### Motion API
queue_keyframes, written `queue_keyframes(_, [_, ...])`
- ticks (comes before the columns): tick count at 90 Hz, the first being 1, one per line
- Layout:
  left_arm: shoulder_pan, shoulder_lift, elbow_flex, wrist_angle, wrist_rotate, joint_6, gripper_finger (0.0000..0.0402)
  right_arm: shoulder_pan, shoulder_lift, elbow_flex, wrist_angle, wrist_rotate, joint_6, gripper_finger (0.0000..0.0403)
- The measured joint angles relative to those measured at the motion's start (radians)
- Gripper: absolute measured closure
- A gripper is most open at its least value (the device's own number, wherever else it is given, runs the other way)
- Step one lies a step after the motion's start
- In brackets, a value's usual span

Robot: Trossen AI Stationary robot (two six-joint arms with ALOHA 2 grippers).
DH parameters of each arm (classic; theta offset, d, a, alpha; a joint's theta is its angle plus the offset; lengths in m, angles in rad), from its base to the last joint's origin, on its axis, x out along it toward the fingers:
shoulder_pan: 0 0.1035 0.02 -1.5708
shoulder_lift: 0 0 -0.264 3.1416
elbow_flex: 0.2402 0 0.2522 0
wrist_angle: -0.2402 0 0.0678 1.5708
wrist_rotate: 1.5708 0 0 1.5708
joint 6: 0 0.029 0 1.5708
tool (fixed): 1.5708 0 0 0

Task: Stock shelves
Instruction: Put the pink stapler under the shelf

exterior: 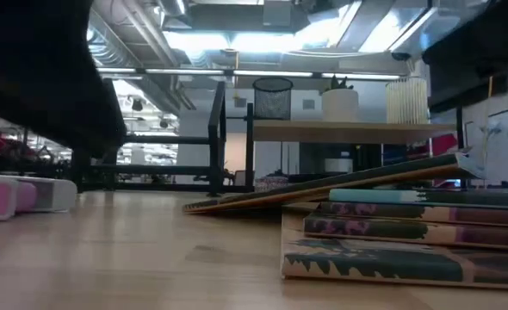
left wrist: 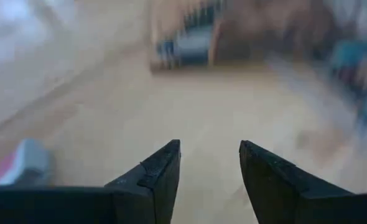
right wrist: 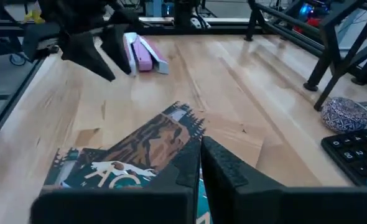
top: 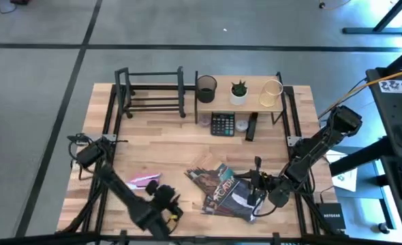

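Observation:
A fanned stack of paperback books [top: 218, 194] lies at the table's near middle. Its top book [exterior: 340, 182] slants, one end raised. My right gripper [right wrist: 201, 158] is shut at that book's right-hand edge, also seen from above [top: 257, 192]. My left gripper [left wrist: 209, 155] hovers open over bare wood near the front edge [top: 168, 204], right of a pink-and-white object [top: 145, 182]. At the back stand the black bar rack [top: 150, 92] and the light-wood board shelf [top: 240, 103]. My right gripper is shut on nothing above the top book's cover near its right-hand edge [right wrist: 171, 155], coming from the table's right and slanting down. The book is tilted: its left end rests on the table [exterior: 194, 207] and its right end [exterior: 456, 162] is raised above the stack.
On the board shelf stand a mesh cup [top: 206, 87], a potted plant [top: 238, 92] and a wire cup [top: 271, 92]. Below it lie a calculator [top: 222, 124], a round patterned object [top: 241, 125] and a dark remote [top: 251, 127]. Bare wood lies at the table's centre-left.

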Motion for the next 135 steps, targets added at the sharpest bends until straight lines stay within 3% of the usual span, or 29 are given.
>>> queue_keyframes(9, [0.047,-0.052,0.014,-0.118,0.240,0.018,0.0255,0.000,0.000,0.000,0.007,0.000,0.001,0.0403])
queue_keyframes(25, [0.072,-0.126,0.016,-0.436,0.615,-0.138,0.0262,-0.004,0.000,0.000,0.085,-0.023,0.001,0.0403])
queue_keyframes(30, [0.064,-0.141,0.016,-0.533,0.712,-0.168,0.0267,-0.027,0.000,0.000,0.165,-0.092,-0.027,0.0403])
queue_keyframes(38, [0.045,-0.165,0.014,-0.650,0.849,-0.215,0.0274,-0.079,0.021,0.001,0.320,-0.299,-0.142,0.0403])
queue_keyframes(45, [0.024,-0.204,-0.024,-0.587,0.910,-0.255,0.0280,-0.120,0.061,0.007,0.439,-0.456,-0.230,0.0403])
queue_keyframes(52, [-0.003,-0.236,-0.068,-0.525,0.918,-0.319,0.0288,-0.146,0.105,0.043,0.487,-0.543,-0.273,0.0403])
queue_keyframes(75, [-0.087,-0.238,-0.269,-0.422,1.041,-0.426,0.0321,-0.150,0.251,0.218,0.373,-0.611,-0.391,0.0403])
queue_keyframes(87, [-0.106,-0.238,-0.386,-0.333,1.044,-0.475,0.0327,-0.150,0.292,0.286,0.255,-0.616,-0.393,0.0403])
queue_keyframes(94, [-0.106,-0.237,-0.439,-0.257,0.991,-0.483,0.0327,-0.151,0.295,0.304,0.212,-0.587,-0.392,0.0403])
queue_keyframes(120, [-0.062,-0.244,-0.443,0.034,0.606,-0.592,0.0328,-0.150,0.295,0.309,0.197,-0.550,-0.385,0.0403])
queue_keyframes(128, [-0.055,-0.238,-0.406,0.185,0.408,-0.571,0.0328,-0.151,0.295,0.309,0.196,-0.523,-0.380,0.0403])
queue_keyframes(135, [-0.055,-0.234,-0.377,0.322,0.188,-0.453,0.0328,-0.151,0.295,0.309,0.197,-0.498,-0.380,0.0403])
